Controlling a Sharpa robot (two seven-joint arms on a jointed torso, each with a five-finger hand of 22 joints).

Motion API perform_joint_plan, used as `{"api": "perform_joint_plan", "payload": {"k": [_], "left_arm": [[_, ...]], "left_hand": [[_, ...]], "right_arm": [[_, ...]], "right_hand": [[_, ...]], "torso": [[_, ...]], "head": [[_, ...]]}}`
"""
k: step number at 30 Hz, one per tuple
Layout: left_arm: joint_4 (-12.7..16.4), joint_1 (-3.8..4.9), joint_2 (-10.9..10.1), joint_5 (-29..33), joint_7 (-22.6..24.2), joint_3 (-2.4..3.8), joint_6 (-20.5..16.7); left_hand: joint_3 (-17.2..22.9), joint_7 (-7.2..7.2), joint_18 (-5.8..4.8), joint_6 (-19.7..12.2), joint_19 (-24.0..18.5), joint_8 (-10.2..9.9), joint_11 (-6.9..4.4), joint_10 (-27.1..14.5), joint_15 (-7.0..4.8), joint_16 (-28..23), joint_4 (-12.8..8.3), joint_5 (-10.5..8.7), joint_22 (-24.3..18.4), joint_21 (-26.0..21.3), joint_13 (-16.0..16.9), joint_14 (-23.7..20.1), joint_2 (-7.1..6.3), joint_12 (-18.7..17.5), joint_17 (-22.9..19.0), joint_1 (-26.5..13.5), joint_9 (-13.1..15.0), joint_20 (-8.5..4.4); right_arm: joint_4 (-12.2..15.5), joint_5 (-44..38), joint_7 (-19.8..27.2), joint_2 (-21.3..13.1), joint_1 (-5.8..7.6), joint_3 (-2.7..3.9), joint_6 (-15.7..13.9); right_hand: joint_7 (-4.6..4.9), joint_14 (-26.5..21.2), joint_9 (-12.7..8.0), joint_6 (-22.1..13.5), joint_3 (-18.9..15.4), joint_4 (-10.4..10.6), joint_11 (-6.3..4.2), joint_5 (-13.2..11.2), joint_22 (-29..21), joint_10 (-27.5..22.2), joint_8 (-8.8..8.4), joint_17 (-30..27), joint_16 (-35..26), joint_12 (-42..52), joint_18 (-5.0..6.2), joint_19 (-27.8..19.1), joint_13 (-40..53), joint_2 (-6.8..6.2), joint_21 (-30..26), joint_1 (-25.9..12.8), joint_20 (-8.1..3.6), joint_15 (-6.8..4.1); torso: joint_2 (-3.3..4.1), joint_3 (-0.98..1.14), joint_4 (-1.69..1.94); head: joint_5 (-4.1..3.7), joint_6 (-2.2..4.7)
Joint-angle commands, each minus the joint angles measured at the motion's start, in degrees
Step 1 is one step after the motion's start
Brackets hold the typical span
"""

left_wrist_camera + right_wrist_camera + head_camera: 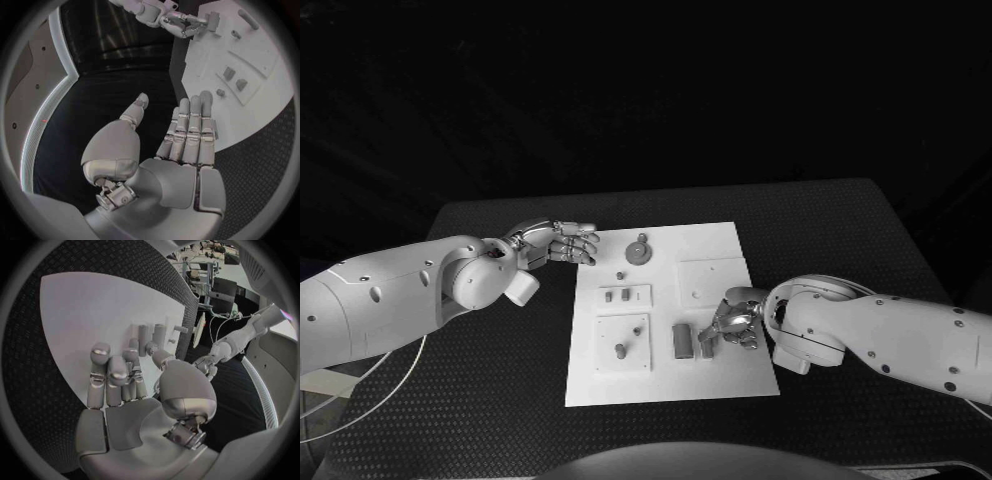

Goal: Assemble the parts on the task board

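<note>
Task board (711, 245) bearing grey parts (682, 340), right hand (730, 326) pinching 1

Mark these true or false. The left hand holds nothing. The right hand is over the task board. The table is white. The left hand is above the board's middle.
1. The left hand holds nothing. True.
2. The right hand is over the task board. True.
3. The table is white. False: the table is black; the board is white.
4. The left hand is above the board's middle. False: it is at the board's left edge.
</note>
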Motion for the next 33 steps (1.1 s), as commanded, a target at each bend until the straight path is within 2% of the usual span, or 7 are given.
{"api": "perform_joint_plan", "payload": {"k": [1,8,14,19,21,28,33], "left_arm": [[0.1,0.03,0.1,-0.1,0.4,0.03,0.8],[0.1,0.03,0.1,-0.1,0.3,0.03,0.8],[0.1,0.03,0.1,-0.1,0.4,0.03,0.8],[0.1,0.03,0.1,-0.1,0.4,0.03,0.7],[0.1,0.03,0.1,-0.1,0.4,0.03,0.7],[0.1,0.03,0.1,-0.1,0.4,0.03,0.7],[0.1,0.03,0.1,-0.1,0.4,0.03,0.7]], "left_hand": [[-0.1,0.15,-0.43,-0.2,0.0,0.3,0.06,0.3,0.1,-0.2,0.1,-0.01,-0.1,-0.1,-0.1,0.5,-0.05,-0.2,0.1,-0.7,-0.1,-0.17],[-0.1,0.16,-0.43,-0.2,0.0,0.3,0.06,0.3,0.1,-0.3,0.1,-0.01,-0.1,-0.1,-0.1,0.5,-0.06,-0.2,0.1,-0.7,-0.1,-0.17],[-0.1,0.16,-0.43,-0.2,-0.1,0.3,0.06,0.3,0.1,-0.3,0.1,-0.01,-0.1,-0.1,-0.1,0.5,-0.06,-0.2,0.1,-0.7,-0.1,-0.17],[-0.1,0.16,-0.43,-0.2,-0.1,0.3,0.06,0.3,0.1,-0.3,0.1,-0.01,-0.1,-0.1,-0.1,0.5,-0.05,-0.2,0.1,-0.7,-0.1,-0.17],[-0.1,0.16,-0.43,-0.2,-0.1,0.3,0.07,0.3,0.1,-0.3,0.1,-0.01,-0.1,-0.1,-0.1,0.5,-0.04,-0.2,0.1,-0.7,-0.1,-0.17],[-0.1,0.16,-0.43,-0.2,-0.1,0.3,0.06,0.4,0.1,-0.3,0.1,-0.01,-0.1,-0.1,-0.1,0.5,-0.03,-0.2,0.1,-0.7,-0.1,-0.17],[-0.1,0.16,-0.43,-0.2,-0.1,0.3,0.07,0.4,0.11,-0.3,0.1,-0.01,-0.1,-0.1,-0.1,0.5,-0.02,-0.2,0.1,-0.7,-0.1,-0.17]], "right_arm": [[0.3,-0.3,0.7,0.5,-0.43,-0.25,0.8],[0.3,-0.6,0.7,0.6,-0.43,-0.25,1.0],[0.3,-0.5,0.7,0.6,-0.44,-0.25,0.9],[0.3,-0.5,0.8,0.6,-0.45,-0.26,0.2],[0.3,-0.5,0.8,0.6,-0.46,-0.26,-0.2],[0.4,-0.5,1.3,0.5,-0.47,-0.26,-1.1],[0.6,-0.8,2.2,0.3,-0.5,-0.25,-2.9]], "right_hand": [[0.75,0.1,0.0,-1.2,3.8,-3.1,0.3,0.2,0.8,-0.2,-0.43,-0.1,0.0,0.0,0.69,-0.1,-0.1,-1.04,0.0,-1.4,-0.26,-0.13],[0.82,0.3,-0.1,-1.5,5.6,-0.2,0.36,0.2,0.4,-0.3,-0.58,-0.5,-0.4,-0.1,0.69,0.5,-0.3,-5.47,-0.6,-4.5,-0.57,-0.08],[0.85,0.4,0.0,-1.6,6.6,1.9,0.36,0.2,0.3,-0.4,-0.56,-0.6,-0.5,-0.1,0.69,0.8,-0.3,-7.58,-0.9,-5.2,-0.74,-0.08],[0.84,0.4,0.1,-1.7,6.9,2.7,0.35,0.2,0.3,-0.4,-0.53,-0.6,-0.5,0.0,0.69,0.9,-0.4,-8.06,-0.9,-5.4,-0.79,-0.09],[0.83,0.4,0.1,-1.6,7.1,3.0,0.33,0.2,0.4,-0.3,-0.48,-0.6,-0.5,0.0,0.69,0.9,-0.4,-7.83,-0.9,-5.3,-0.83,-0.1],[0.62,0.5,0.5,-1.0,6.9,0.8,0.14,0.2,0.8,-0.1,0.03,-0.4,-0.3,0.2,0.69,0.9,-0.3,-3.74,-0.7,-4.0,-0.88,-0.26],[0.5,0.5,0.6,-0.7,6.4,0.4,0.04,0.2,0.9,0.0,0.24,-0.4,-0.2,0.2,0.69,0.9,-0.4,-2.45,-0.7,-4.7,-0.75,-0.35]], "torso": [[0.0,-0.01,0.01],[0.0,-0.01,0.01],[0.0,0.0,0.01],[0.0,0.01,-0.01],[0.0,0.01,-0.01],[0.0,0.0,0.01],[0.02,0.02,0.03]], "head": [[0.01,0.0],[0.01,0.0],[0.05,-0.04],[0.09,-0.07],[0.09,-0.07],[0.11,-0.07],[0.12,-0.03]]}}
